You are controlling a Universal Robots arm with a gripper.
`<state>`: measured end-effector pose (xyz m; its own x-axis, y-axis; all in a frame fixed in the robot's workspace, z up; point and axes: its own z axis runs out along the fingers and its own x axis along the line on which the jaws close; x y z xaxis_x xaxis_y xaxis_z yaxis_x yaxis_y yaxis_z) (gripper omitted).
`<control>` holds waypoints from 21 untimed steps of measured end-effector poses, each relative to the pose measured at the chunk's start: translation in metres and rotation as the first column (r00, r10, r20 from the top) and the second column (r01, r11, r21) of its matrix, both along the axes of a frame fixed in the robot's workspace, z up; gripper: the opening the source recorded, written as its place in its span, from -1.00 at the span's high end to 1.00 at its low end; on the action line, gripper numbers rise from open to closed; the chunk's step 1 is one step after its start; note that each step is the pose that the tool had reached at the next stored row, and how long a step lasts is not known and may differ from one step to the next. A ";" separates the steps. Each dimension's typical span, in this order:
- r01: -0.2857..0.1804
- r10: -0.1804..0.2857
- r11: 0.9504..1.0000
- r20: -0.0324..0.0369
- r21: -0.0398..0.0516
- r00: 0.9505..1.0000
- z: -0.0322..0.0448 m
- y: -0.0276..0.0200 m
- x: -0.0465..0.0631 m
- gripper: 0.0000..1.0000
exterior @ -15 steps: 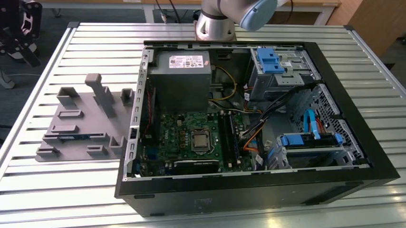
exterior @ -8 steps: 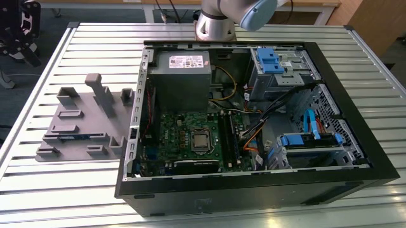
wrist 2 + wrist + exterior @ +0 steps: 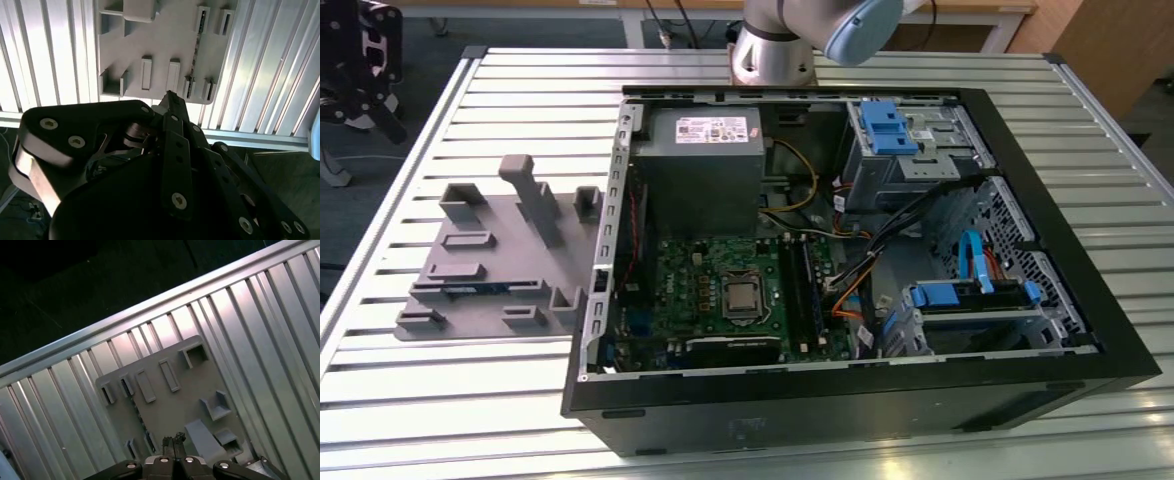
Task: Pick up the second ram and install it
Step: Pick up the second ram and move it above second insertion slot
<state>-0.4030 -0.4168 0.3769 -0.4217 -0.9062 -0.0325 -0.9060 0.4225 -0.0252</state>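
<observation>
Your tool (image 3: pixel 172 441) is squeezed shut with nothing in it. It hangs high over the grey holder plate (image 3: pixel 180 410) on the counter (image 3: pixel 260 340). The second ram (image 3: pixel 138 412) sits in that plate, between small grey blocks. The stick looks thin, so I think shut fingers could bump it. A crooked grab could hit the blocks and let it slip.

Silver arm (image 3: pixel 771 50) w/ blue joint cap (image 3: pixel 861 25); black screw-studded hand (image 3: pixel 171 96).
</observation>
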 end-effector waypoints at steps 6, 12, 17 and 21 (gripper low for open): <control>-0.028 0.028 1.000 -0.018 0.000 0.999 -0.0035 -0.0001 -0.002 0.79; -0.131 0.131 0.991 -0.018 0.000 0.991 -0.0055 0.0000 -0.002 0.79; -0.208 0.208 0.978 -0.027 0.001 0.978 -0.0100 -0.0001 -0.002 0.77; -0.250 0.250 0.968 -0.044 0.005 0.967 -0.0141 -0.0002 -0.002 0.41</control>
<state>-0.4053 -0.4170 0.3628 -0.1828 -0.9830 -0.0189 -0.9831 0.1825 0.0168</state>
